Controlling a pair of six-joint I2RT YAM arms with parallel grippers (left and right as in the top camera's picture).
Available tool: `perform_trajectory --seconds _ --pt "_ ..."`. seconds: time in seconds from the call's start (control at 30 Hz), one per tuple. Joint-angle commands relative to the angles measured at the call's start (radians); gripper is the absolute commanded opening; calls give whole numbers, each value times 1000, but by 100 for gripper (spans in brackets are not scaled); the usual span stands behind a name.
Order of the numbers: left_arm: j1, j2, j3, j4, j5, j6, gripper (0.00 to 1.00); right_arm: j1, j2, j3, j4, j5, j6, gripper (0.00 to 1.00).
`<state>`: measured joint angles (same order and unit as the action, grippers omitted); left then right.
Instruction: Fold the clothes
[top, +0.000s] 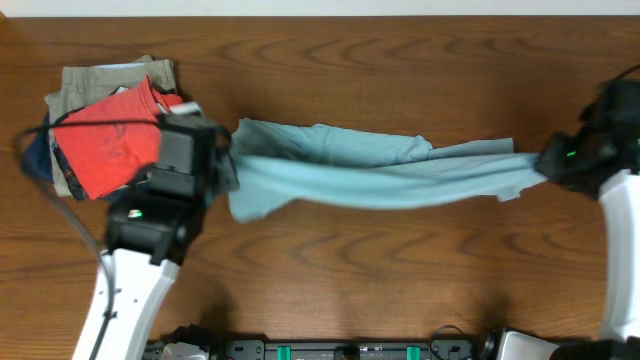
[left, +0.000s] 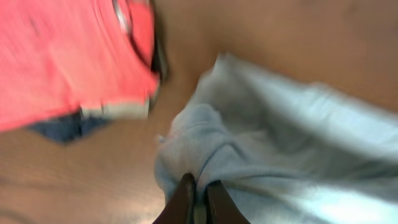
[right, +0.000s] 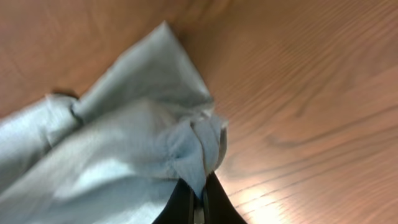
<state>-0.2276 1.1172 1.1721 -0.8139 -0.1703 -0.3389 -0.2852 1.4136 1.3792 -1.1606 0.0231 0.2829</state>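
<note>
The pale light-blue garment (top: 370, 168) is stretched in a long band across the table's middle. My left gripper (top: 222, 160) is shut on its left end; in the left wrist view the fingers (left: 199, 185) pinch a bunched fold of the cloth (left: 280, 143). My right gripper (top: 540, 165) is shut on its right end; in the right wrist view the fingers (right: 200, 190) clamp a folded corner of the cloth (right: 124, 149). The cloth hangs between the two grippers, sagging slightly.
A pile of folded garments lies at the far left: a red-orange T-shirt (top: 105, 140) on top of khaki (top: 100, 80) and navy pieces. It also shows in the left wrist view (left: 62, 56). The wooden table (top: 400, 270) spreads all around.
</note>
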Motion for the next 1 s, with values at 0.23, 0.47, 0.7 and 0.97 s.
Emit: perform_trajectory --seconds 0.23,0.47,0.7,0.97 --pt "90 -66 303 -59 160 20 6 -96 -48 350 -194 -32 -113 1" --pt "94 -136 394 -68 163 21 6 -114 -92 516 -264 -32 -114 1" --pt "93 -142 394 -112 163 21 6 -114 -100 548 -349 -32 -124 2" --pt "93 -9 383 -230 163 20 6 -113 -10 458 -410 -37 -169 2"
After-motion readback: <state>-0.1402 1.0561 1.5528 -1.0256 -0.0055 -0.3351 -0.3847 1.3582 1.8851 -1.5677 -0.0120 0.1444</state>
